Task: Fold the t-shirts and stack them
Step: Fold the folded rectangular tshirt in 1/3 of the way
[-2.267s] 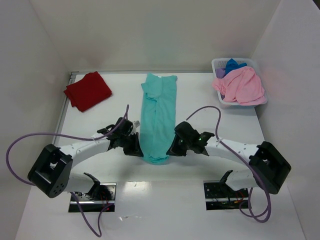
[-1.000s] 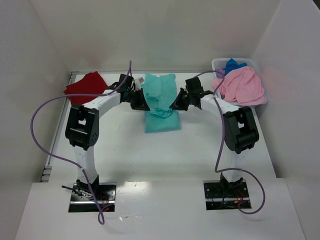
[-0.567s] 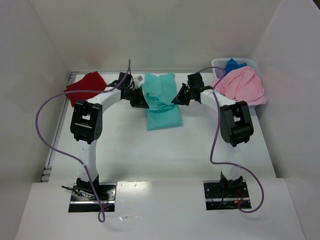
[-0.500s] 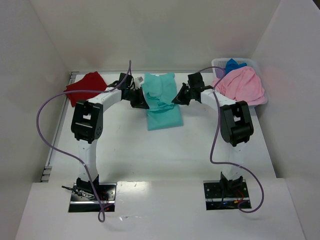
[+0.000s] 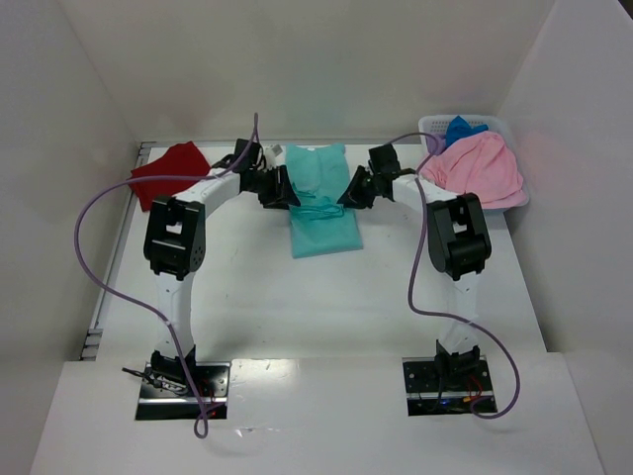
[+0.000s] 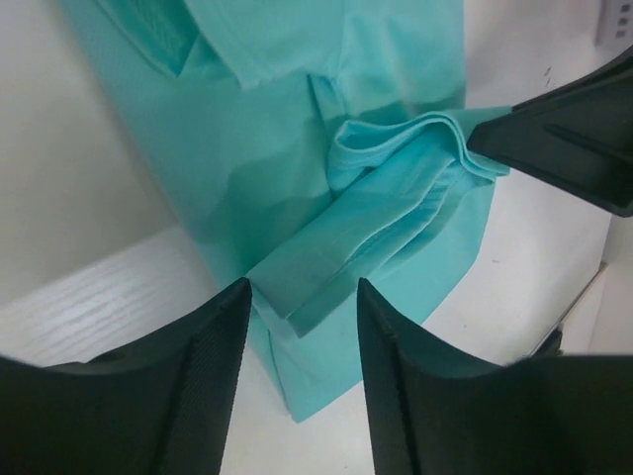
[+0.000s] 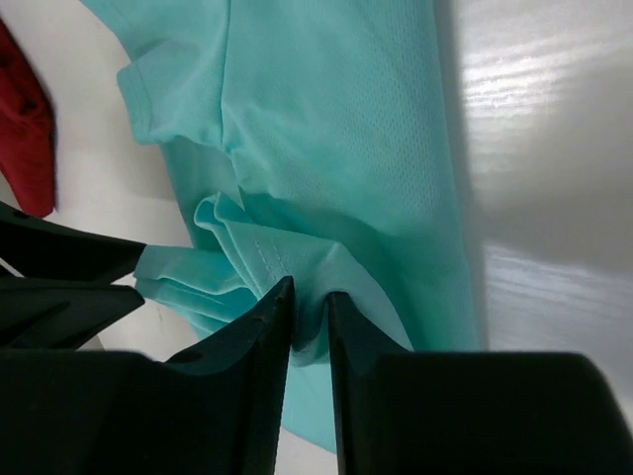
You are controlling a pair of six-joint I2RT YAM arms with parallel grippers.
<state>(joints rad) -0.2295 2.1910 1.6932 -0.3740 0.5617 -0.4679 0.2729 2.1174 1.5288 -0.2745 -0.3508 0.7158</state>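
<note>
A: What is the biggest thing there?
B: The white bench [image 5: 415,287]. The 2 arms reach across it from the near edge to its far half.

A: And the teal shirt?
B: The teal shirt [image 5: 321,223] lies at the far middle of the bench as a narrow strip. A bunched fold crosses it, right between the 2 arms' tips.

A: The other shirts?
B: A pink shirt [image 5: 480,168] is heaped over the basket [image 5: 432,126] at the far right, spilling past its rim. A red shirt [image 5: 168,173] lies folded at the far left, well apart from the teal one. A blue shirt [image 5: 461,128] and a purple shirt [image 5: 435,144] peek out behind the pink.

A: The left end effector?
B: The left end effector [image 6: 302,297] is released, its fingers apart at the fold's left end, with the fabric lying loose in the gap.

A: And the right?
B: The right end effector [image 7: 310,297] is at the fold's right end. Only a slit separates its fingers, with the fold's edge in it — I cannot tell whether that is a pinch.
</note>
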